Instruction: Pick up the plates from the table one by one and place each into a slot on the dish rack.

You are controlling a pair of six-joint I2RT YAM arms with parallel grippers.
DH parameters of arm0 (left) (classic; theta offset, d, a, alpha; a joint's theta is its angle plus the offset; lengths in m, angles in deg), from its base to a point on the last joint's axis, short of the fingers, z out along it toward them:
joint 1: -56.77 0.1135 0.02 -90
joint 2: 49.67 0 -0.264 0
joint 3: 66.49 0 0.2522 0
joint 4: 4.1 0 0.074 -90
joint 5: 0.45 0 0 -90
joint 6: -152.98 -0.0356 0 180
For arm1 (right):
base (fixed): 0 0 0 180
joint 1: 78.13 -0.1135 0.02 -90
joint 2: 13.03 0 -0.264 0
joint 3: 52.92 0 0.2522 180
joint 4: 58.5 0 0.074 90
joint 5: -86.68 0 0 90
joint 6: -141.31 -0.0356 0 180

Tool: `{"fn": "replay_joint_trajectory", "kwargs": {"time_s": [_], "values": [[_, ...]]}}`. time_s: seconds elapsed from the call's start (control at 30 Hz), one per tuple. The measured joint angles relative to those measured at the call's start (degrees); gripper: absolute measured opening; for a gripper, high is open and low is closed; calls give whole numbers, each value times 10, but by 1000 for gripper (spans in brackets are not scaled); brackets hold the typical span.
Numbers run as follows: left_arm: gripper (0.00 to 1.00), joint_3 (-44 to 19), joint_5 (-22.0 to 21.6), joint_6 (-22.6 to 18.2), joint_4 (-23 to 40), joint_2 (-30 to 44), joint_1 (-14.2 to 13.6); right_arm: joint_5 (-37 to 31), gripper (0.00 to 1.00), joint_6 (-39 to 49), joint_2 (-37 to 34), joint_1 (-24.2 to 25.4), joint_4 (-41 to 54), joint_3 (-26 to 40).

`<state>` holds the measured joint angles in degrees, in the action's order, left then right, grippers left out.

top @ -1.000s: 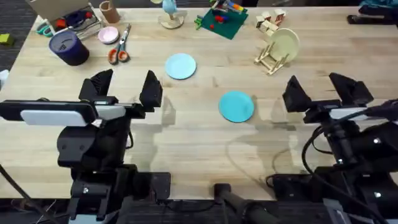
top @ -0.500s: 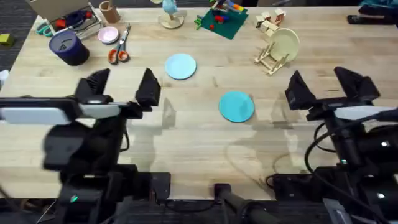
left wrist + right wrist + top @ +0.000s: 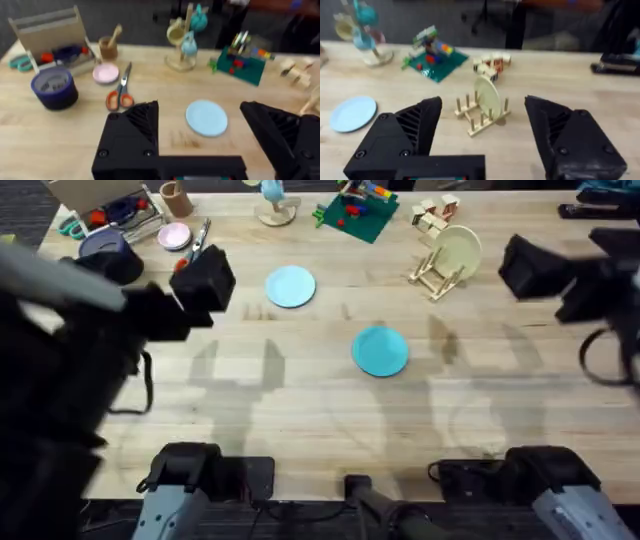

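Observation:
The pale sky-blue plate (image 3: pixel 291 285) lies flat on the table (image 3: pixel 330 430) behind the centre. The turquoise plate (image 3: pixel 381 349) lies flat nearer the middle. At the back right stands the dish rack (image 3: pixel 434 275) with a cream-yellow plate (image 3: pixel 460 249) upright in it. My left arm (image 3: pixel 60 330) is raised, large and blurred, at the left. My left gripper (image 3: pixel 199 107) is open and empty, high above the table, with the pale plate (image 3: pixel 206 117) ahead of it. My right gripper (image 3: pixel 484 102) is open and empty, facing the rack (image 3: pixel 479 119) from a distance.
Along the back edge are orange-handled scissors (image 3: pixel 192 260), a pink dish (image 3: pixel 174 236), a dark blue cup (image 3: pixel 103 248), a green toy-brick board (image 3: pixel 356 215), small wooden blocks (image 3: pixel 435 212) and a mug stand (image 3: pixel 272 205). The front half of the table is bare wood.
Both arms have lifted off the table towards the camera and swung outward, the left one now large and blurred. Both plates and the rack have not moved.

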<state>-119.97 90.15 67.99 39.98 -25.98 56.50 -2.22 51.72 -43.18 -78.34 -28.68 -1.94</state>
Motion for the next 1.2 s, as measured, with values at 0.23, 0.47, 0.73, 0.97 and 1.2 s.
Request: {"fn": "replay_joint_trajectory", "kwargs": {"time_s": [0.23, 0.47, 0.73, 0.97, 1.2], "values": [[992, -149, 0, 0, 113, 198, 0, 1, 996, 0, -210, -2, 131, 175], [992, -267, 17, 0, 182, 384, 0, 1, 996, 0, -348, -7, 178, 277], [993, -312, 26, 0, 192, 498, 0, 2, 996, 0, -389, -7, 187, 289], [994, -314, 26, 0, 191, 501, 0, 2, 996, 0, -389, -7, 187, 290], [628, -315, 45, -8, 189, 501, 0, 2, 996, 0, -389, -7, 187, 290]]}}
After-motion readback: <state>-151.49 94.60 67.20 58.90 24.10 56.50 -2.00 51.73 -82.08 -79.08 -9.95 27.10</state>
